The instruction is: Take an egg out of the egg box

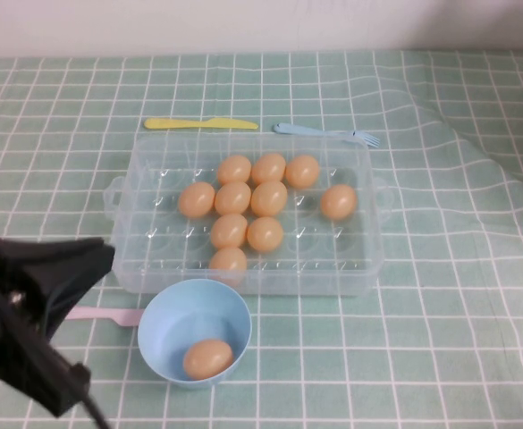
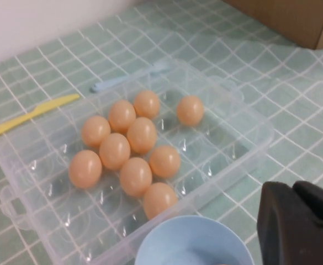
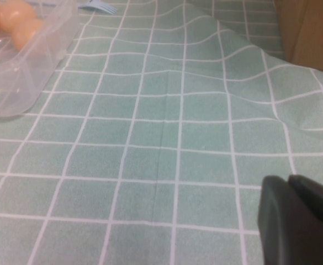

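Observation:
The clear egg box [image 1: 145, 232] stands in the middle of the table with several orange-tan eggs in its dimples, one of them at its near edge [image 1: 228, 264]. The box also shows in the left wrist view [image 2: 233, 121]. One more egg [image 1: 208, 358] lies in the light blue bowl [image 1: 167, 313] just in front of the box. My left gripper [image 1: 100, 255] hangs at the near left, beside the bowl and apart from it. Its fingers are shut and empty in the left wrist view [image 2: 291, 187]. My right gripper [image 3: 287, 179] is shut and empty over bare cloth to the right of the box, outside the high view.
A yellow knife [image 1: 200, 123] and a light blue fork [image 1: 328, 134] lie behind the box. A pink utensil [image 1: 105, 315] lies left of the bowl. A brown box [image 3: 310, 33] stands at the far right. The cloth is wrinkled on the right.

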You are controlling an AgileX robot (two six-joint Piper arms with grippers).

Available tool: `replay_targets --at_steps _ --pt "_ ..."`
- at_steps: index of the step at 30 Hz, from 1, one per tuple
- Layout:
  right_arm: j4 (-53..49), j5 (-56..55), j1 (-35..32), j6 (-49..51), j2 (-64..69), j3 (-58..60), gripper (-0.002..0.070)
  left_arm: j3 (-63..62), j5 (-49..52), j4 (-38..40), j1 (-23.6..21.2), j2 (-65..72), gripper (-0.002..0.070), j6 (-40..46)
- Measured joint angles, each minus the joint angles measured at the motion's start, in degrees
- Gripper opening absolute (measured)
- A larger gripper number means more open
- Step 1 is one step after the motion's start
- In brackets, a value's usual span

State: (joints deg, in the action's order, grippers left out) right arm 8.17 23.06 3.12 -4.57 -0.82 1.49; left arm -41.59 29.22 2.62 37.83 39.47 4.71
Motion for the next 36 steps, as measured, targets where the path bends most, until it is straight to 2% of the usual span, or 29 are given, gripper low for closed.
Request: replay_targets --at_steps 4,12,20,23,26,32,36 --pt "0.0 0.0 0.0 0.0 0.0 0.0 -0.0017 6.8 -7.5 -2.2 0.0 -3.0 -0.0003 -0.1" --pt "0.0 0.0 0.0 0.0 0.0 0.0 -0.0017 10.8 -13.1 -2.6 0.0 -2.7 -0.0003 0.2" --pt "0.0 0.0 0.0 0.0 0.0 0.0 -0.0017 23.4 -33.5 -2.6 -0.9 -7.5 -0.0003 3.7" --pt "0.0 0.0 0.0 0.0 0.0 0.0 -0.0017 29.0 -37.7 0.9 -4.6 -14.3 -0.0003 5.9" --pt "0.0 0.0 0.0 0.0 0.0 0.0 -0.0017 34.2 -40.3 3.9 -10.7 -22.5 -0.0003 7.5" --pt "0.0 0.0 0.0 0.0 0.0 0.0 -0.0017 40.2 -40.3 4.9 -24.3 -34.3 -0.0003 6.9" --pt "0.0 0.0 0.0 0.0 0.0 0.0 -0.0017 42.7 -39.2 4.9 -30.7 -39.3 -0.0003 4.0"
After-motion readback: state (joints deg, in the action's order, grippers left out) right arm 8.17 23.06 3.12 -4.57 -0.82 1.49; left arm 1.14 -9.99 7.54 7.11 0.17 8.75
